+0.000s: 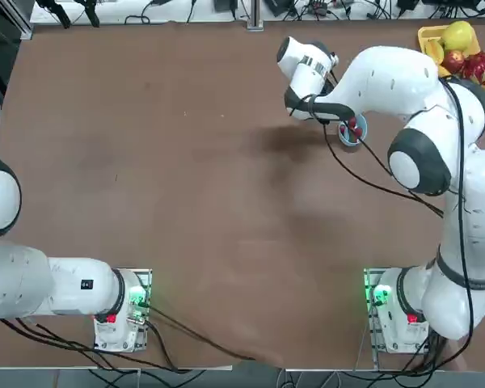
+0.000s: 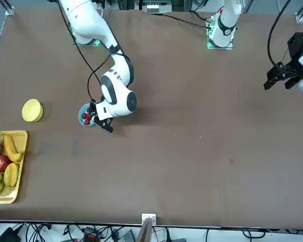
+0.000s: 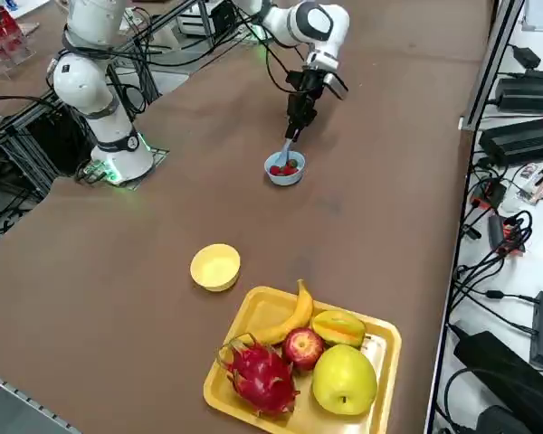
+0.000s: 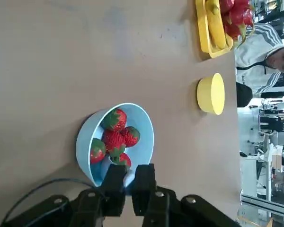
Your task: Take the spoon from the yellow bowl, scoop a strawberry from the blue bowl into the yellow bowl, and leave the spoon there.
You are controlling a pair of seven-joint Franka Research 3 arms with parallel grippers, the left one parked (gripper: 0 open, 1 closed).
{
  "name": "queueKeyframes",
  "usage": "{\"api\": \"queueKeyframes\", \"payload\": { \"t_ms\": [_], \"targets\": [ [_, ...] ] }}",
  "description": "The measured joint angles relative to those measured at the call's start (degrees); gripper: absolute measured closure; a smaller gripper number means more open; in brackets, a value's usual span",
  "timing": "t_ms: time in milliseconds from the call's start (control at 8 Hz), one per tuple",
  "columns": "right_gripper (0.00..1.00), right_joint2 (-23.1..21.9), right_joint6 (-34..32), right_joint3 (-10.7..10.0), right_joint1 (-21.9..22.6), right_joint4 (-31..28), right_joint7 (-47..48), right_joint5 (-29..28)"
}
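**Spoon held down into the blue bowl of strawberries**

My right hand (image 4: 128, 182) hangs just over the small round light-blue bowl (image 4: 144, 124), its two dark fingers (image 4: 114, 179) pinched together on the handle of the small pale bluish-white plastic spoon (image 3: 283, 154). From the right side view the spoon slants down from my fingertips, its lower end inside the bowl among the fruit. In the wrist view only a pale bit of it shows between my fingers at the bowl's rim.

The blue bowl is smooth and plain, glossy like plastic, and holds a handful of red strawberries (image 4: 115, 138) with green leafy caps and a pitted skin. I can read no writing or label on bowl, spoon or fruit.

The small round plain yellow bowl (image 3: 215, 267) stands well apart from the blue one on the brown, matte counter (image 1: 186, 178), with nothing in it. Near it is the larger rectangular yellow tray (image 3: 380, 348), smooth-walled with rounded corners, carrying a curved banana, a spiky pink dragon fruit, a red apple, a ridged orange-yellow fruit and a round yellow-green fruit.

A person in a white jacket with dark stripes (image 4: 260, 52) shows beyond the counter's edge.
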State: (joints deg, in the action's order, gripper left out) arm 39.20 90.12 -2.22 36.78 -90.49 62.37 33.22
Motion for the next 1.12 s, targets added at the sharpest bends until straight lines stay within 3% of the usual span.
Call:
{"api": "queueKeyframes", "payload": {
  "t_ms": [1125],
  "targets": [
    [0.88, 3.4, -1.3, -0.1, 3.5, 0.0, 1.0, 5.8]
  ]
}}
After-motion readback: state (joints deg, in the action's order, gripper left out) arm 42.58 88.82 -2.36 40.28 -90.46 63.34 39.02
